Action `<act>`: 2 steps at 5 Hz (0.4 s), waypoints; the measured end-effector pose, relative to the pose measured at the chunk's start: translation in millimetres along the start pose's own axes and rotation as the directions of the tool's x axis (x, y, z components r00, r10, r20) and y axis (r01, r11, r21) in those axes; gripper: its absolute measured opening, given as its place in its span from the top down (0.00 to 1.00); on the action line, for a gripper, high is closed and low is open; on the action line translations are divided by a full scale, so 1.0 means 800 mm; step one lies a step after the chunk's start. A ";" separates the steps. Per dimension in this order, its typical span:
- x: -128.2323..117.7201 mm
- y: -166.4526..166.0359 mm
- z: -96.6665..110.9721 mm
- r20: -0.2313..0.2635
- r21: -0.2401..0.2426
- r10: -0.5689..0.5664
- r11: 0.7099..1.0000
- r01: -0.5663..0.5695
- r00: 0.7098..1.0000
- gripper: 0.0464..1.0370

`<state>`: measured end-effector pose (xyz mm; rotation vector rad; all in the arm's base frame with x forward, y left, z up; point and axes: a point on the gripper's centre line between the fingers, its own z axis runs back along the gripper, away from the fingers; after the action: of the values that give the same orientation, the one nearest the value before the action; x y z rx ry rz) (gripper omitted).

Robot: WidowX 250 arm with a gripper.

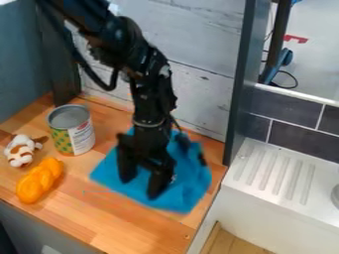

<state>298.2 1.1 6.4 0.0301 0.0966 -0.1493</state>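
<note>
A blue cloth [193,184] is spread on the wooden desk [99,218], directly below the fingers [126,171] of the black gripper [141,187]. The fingers are held apart, with a fairly wide gap between them, and both are pointed downward over the cloth. Blue fabric can be seen in the gap, and no fold is seen to be pinched there. Whether the cloth is touched by the tips cannot be told. The cloth is extended past the fingers on both sides, and its far part is partly hidden by the gripper and the arm [151,99], which is hung from the upper left.

To the left of the fingers, just beyond the cloth's edge, a tin can [71,130] with a green and yellow patterned label is stood upright. Farther left, a brown and white plush toy [22,150] is placed, and in front of it a yellow-orange braided toy bread [39,180] is laid, close to the toy but well apart from the fingers.

To the right of the fingers, past the desk's edge, a white ridged drainboard [265,198] is set below dark tiles [301,133]. Behind the fingers, the desk is bordered by a whitish plank wall [198,94] and a dark upright post [240,84].
</note>
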 end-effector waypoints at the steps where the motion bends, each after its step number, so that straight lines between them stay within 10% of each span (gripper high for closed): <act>1: 0.011 0.001 0.003 0.017 -0.007 0.016 1.000 -0.016 1.000 0.04; 2: 0.018 0.003 0.006 0.026 -0.001 0.022 1.000 -0.022 0.999 0.04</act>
<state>313.1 1.3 9.7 0.0287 0.0702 -0.1273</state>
